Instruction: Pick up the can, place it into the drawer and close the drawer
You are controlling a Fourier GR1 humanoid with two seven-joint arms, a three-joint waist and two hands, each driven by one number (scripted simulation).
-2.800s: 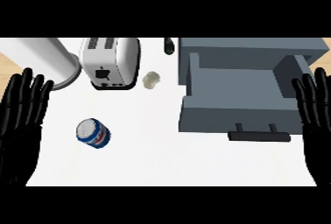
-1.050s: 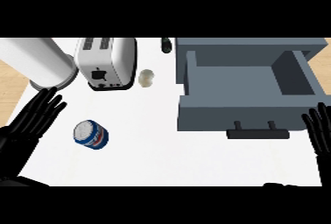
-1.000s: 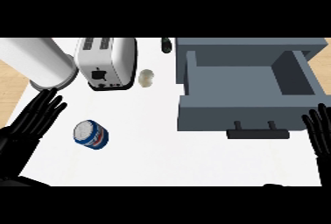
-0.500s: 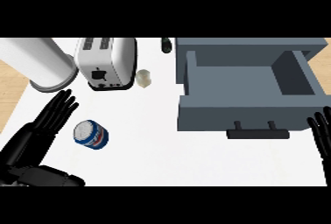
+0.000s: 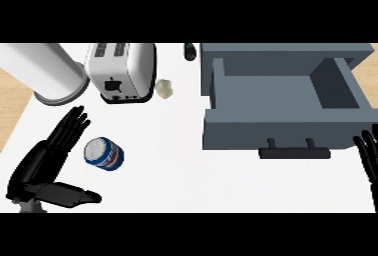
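The small blue-and-white metal can [image 5: 103, 153] is found just right of the open, straight-fingered left robot hand [image 5: 52, 150]. It is judged light, stiff and slippery; its round side should be grasped.

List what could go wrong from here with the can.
The left hand is open beside the can, not round it; its fingers might nudge the can away. The drawer lies well to the right, so the can could clip its front wall going in. The toaster stands close beyond the fingertips.
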